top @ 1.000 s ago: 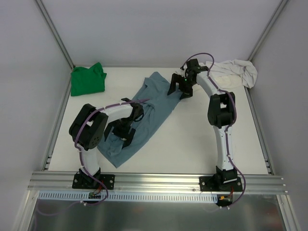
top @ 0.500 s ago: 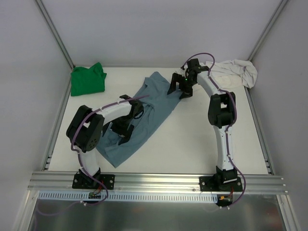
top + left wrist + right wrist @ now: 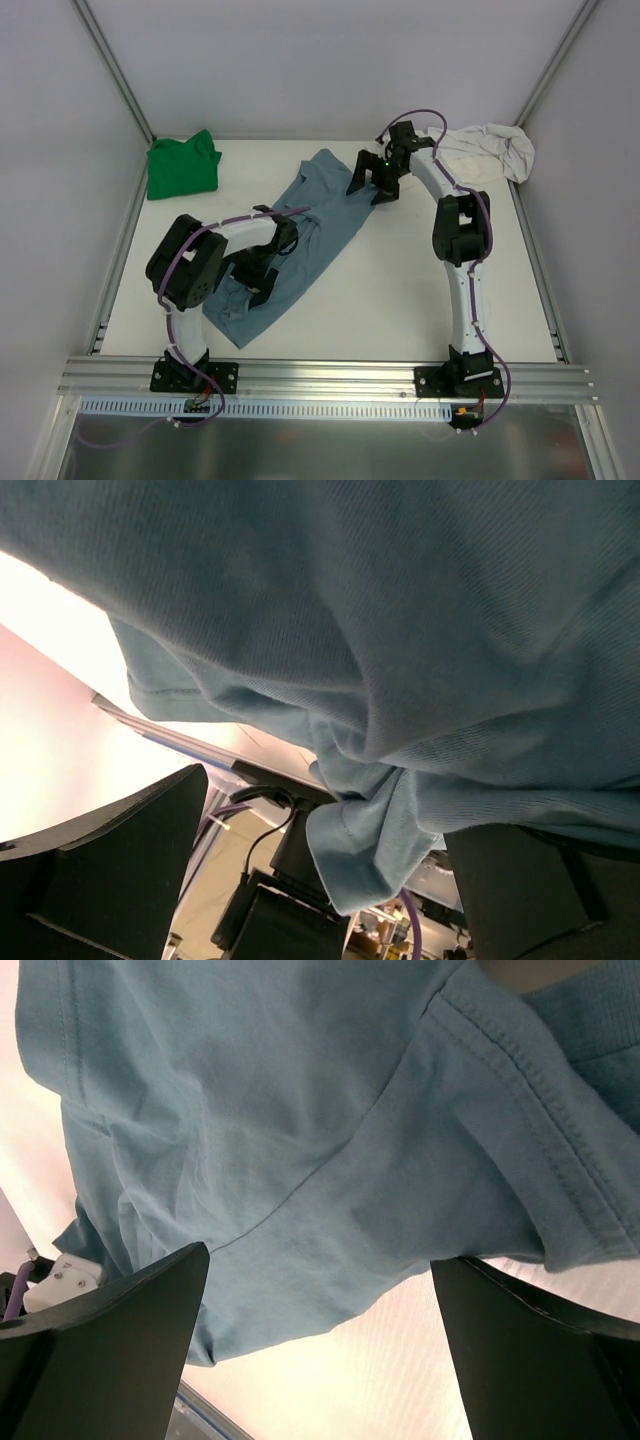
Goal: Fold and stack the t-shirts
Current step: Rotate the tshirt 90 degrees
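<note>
The slate-blue t-shirt [image 3: 300, 240] lies crumpled in a diagonal strip across the middle of the table. My left gripper [image 3: 255, 275] sits low on its lower left part, jaws open, with a fold of blue cloth [image 3: 380, 820] hanging between the fingers. My right gripper [image 3: 372, 182] is open over the shirt's upper right edge; blue cloth [image 3: 300, 1140] fills the right wrist view above bare table. The green t-shirt [image 3: 183, 166] lies bunched at the back left. The cream t-shirt [image 3: 487, 150] lies crumpled at the back right, behind the right arm.
White walls with metal posts close in the table [image 3: 400, 300] on three sides. An aluminium rail [image 3: 330, 378] runs along the near edge, with both arm bases bolted on it.
My left gripper has hardly moved over the blue shirt's lower part. My right gripper has shifted slightly up and left at the shirt's upper edge. The shirts have hardly moved.
</note>
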`<state>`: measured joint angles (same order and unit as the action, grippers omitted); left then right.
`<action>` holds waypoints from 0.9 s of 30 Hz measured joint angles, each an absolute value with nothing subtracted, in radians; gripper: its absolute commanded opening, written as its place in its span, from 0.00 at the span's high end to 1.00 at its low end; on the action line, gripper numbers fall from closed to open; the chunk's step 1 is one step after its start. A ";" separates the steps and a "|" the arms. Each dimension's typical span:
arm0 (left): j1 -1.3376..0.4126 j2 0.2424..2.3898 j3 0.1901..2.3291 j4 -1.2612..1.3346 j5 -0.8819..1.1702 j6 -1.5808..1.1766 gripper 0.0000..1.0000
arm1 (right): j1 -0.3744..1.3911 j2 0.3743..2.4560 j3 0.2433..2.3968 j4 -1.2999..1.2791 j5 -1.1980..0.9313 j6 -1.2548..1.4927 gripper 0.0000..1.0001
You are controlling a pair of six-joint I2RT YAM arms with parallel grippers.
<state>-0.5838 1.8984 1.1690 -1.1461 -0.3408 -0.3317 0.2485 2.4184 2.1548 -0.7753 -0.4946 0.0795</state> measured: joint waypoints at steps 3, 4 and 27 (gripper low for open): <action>-0.584 1.899 1.169 -1.135 -0.329 -0.332 0.01 | 0.248 2.402 2.151 -0.776 -0.492 0.079 0.00; -0.584 1.901 1.169 -1.132 -0.323 -0.332 0.01 | 0.248 2.394 2.151 -0.776 -0.491 0.078 0.00; -0.584 1.911 1.174 -1.130 -0.293 -0.329 0.01 | 0.277 2.402 2.187 -0.780 -0.480 0.086 0.01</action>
